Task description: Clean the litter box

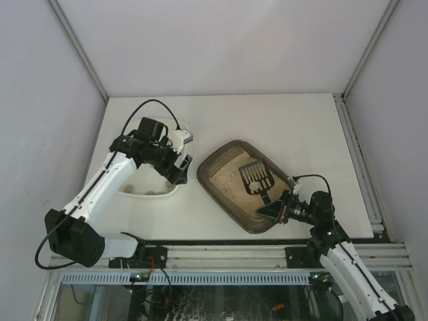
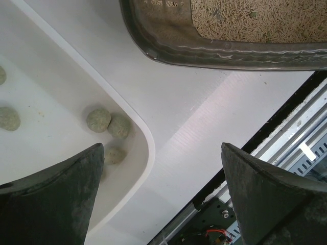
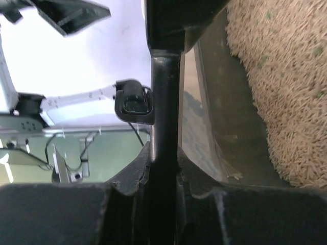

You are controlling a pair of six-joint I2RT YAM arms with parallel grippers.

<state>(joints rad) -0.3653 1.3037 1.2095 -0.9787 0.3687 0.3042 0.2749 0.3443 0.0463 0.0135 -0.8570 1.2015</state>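
litter box (image 2: 168, 43), scoop (image 3: 164, 102) cropped, tray (image 1: 154, 194) half hidden

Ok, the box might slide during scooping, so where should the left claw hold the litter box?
Probably the rim of the litter box facing the white tray, from above: a thin raised lip, clear of the scoop, nearest the open left claw.

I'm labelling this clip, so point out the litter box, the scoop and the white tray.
litter box (image 1: 204, 177), top view, left wall.
scoop (image 1: 253, 175), top view, slotted head.
white tray (image 2: 51, 145), left wrist view, bare floor.
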